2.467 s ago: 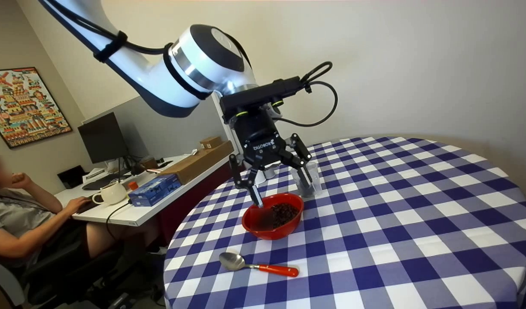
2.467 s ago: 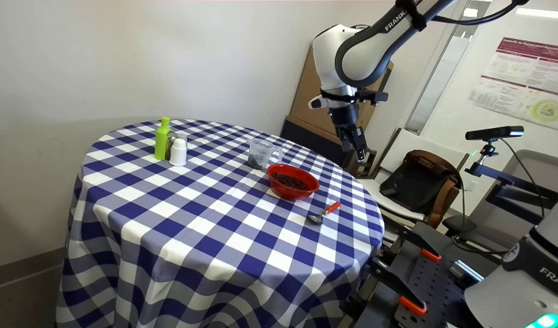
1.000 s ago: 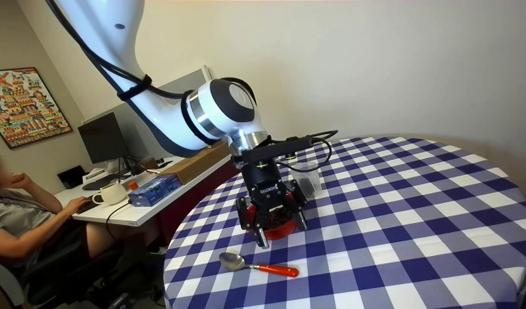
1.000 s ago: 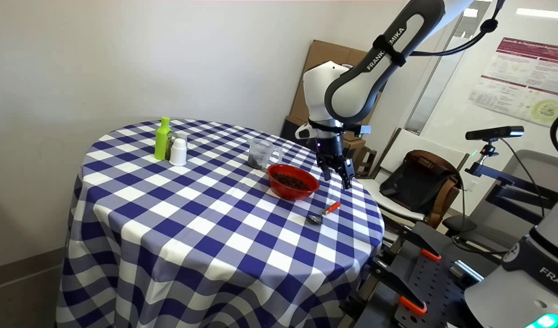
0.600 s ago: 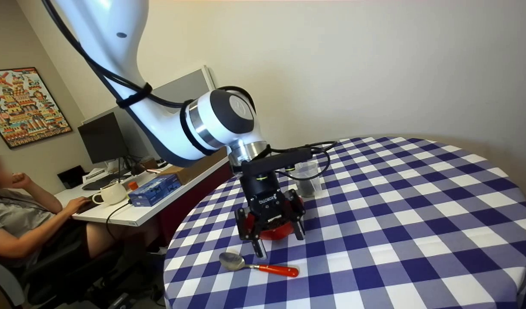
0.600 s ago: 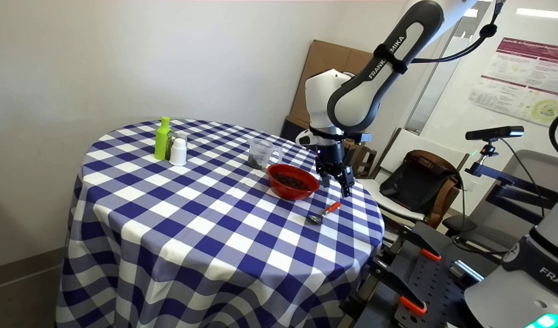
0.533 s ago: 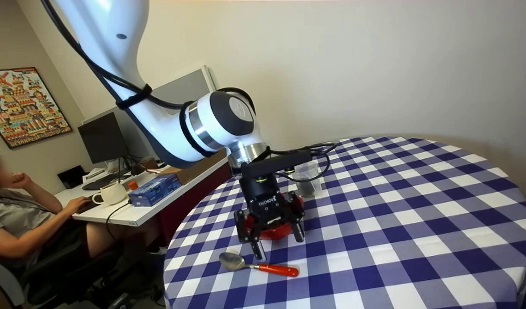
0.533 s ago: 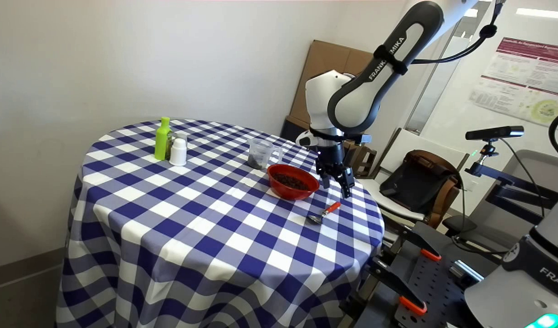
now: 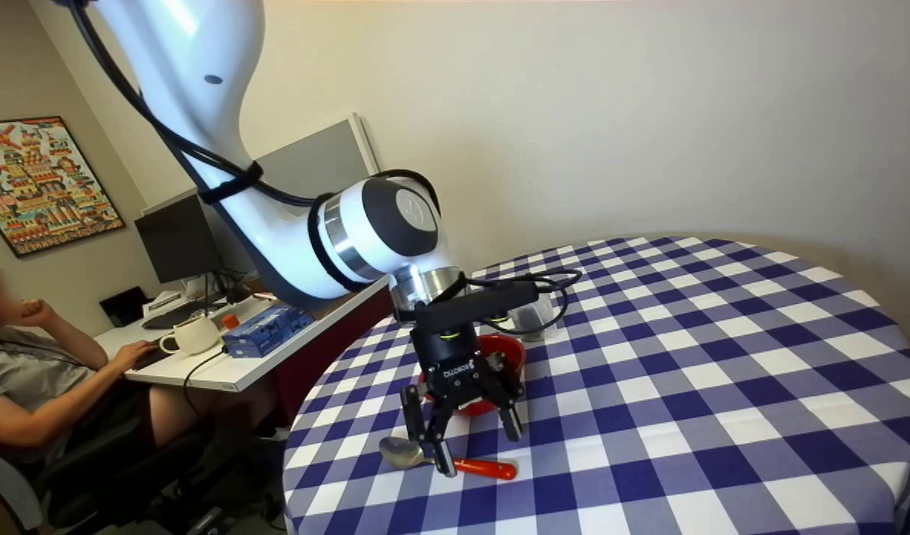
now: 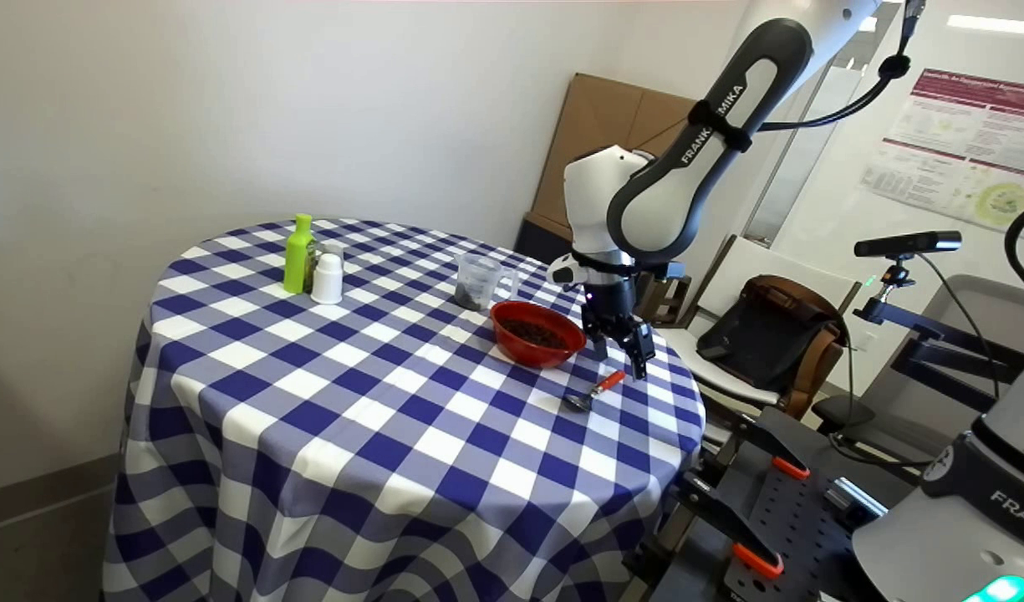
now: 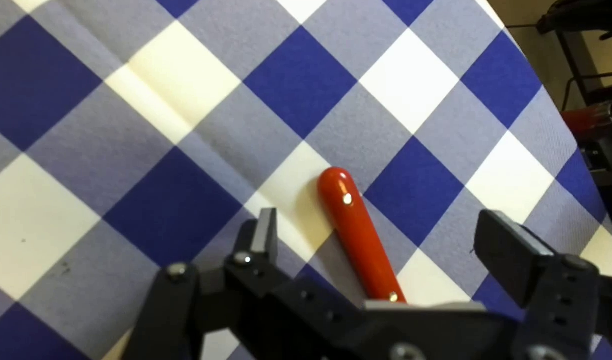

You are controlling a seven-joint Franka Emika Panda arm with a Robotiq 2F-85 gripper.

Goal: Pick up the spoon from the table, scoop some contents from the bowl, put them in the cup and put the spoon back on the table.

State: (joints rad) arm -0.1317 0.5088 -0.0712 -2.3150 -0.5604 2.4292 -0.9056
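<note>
Spoon with orange-red handle and silvery metal head: lies flat and unheld on the blue-and-white-checked round tabletop, handle clear of its neighbours, presumably to be gripped there and leave the head free for scooping.
Jaws: spread wide, with nothing in their hold; in the wrist view one side stands to the left of the handle and one to the right, so a grip across its width looks likely. Their height above the tabletop is small.
White-and-black robot arm: forearm slanting down, in an exterior view, to a bent wrist that aims the jaws mostly downward with a slight tilt, fit for a pick from above.
Shallow round red bowl: mouth up, just beyond the spoon; dark reddish-brown bits sit below its rim, likely so that a scoop spills little.
Clear cup with a side handle: upright near the bowl, away from the spoon, probably to keep the carry short; something dark lies in its bottom.
</note>
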